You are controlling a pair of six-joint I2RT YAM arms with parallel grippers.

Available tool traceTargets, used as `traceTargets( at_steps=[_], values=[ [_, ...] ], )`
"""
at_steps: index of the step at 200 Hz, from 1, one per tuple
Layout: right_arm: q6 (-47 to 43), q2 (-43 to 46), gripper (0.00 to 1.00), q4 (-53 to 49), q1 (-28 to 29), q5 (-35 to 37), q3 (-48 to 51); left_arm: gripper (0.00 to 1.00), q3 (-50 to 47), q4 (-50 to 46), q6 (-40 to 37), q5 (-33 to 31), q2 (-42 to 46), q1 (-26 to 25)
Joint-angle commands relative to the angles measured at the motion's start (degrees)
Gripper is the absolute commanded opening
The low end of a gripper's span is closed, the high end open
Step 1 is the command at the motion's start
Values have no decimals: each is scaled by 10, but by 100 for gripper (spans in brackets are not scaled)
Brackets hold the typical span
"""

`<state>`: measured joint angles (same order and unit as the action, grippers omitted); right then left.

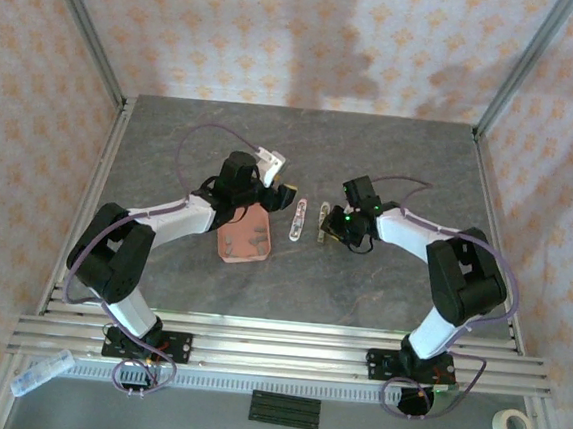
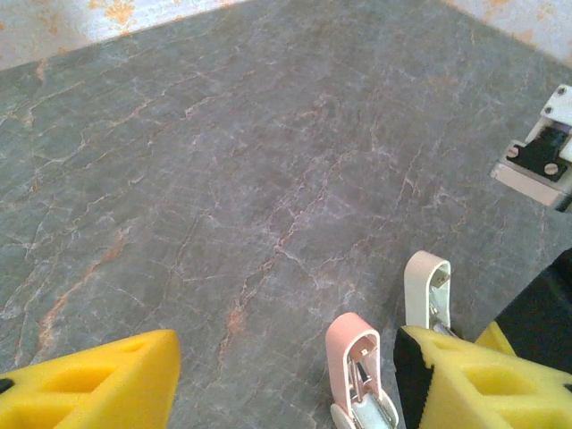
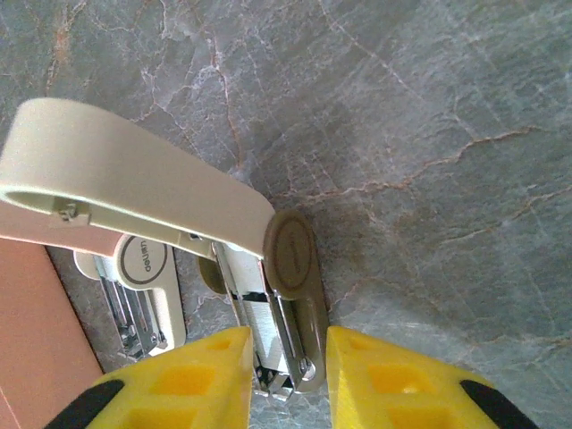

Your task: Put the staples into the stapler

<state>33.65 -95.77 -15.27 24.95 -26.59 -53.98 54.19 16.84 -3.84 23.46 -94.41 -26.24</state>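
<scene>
Pinning stapler (image 3: 134, 179) base with right fingers (image 3: 201, 380), lid flipped up; left fingers (image 2: 89, 380) spread, empty; staples (image 1: 254, 233) apparently waiting in tray (image 1: 227, 255), loading undone.

Pink-white stapler (image 3: 134, 170), salmon tray (image 1: 235, 247), grey veined table (image 1: 371, 162)

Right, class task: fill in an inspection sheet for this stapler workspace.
Surface: grey marbled table.
Job's things: white stapler, lid up; pink stapler beside it; staples in tray.
Clutter: tape roll, black strip past the near rail.
Grippers: left gripper open, holding nothing; right gripper closed on white stapler.
Cables: purple cables looped over both arms.
Surroundings: patterned walls, metal frame.
</scene>
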Motion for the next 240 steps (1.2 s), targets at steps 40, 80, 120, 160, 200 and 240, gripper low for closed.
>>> traceTargets(
  at_steps=[40,80,120,160,200,240],
  values=[
    [7,-16,27,26,-6,-7,-3,66,16,-30,-26,-30,-3,-3],
    [13,-37,26,33,-6,-20,-1,66,20,-39,-30,-34,-4,-4],
    [8,-37,23,16,-6,-16,6,66,15,-34,-26,-34,-3,-4],
    [-11,-25,23,-23,-4,-7,4,66,7,-28,-20,-35,4,-4],
    [-24,12,27,-29,0,3,-1,65,-12,-13,7,-34,31,-4],
    [-62,60,30,-91,27,47,-42,65,-71,0,30,-68,114,-13]
  ],
)
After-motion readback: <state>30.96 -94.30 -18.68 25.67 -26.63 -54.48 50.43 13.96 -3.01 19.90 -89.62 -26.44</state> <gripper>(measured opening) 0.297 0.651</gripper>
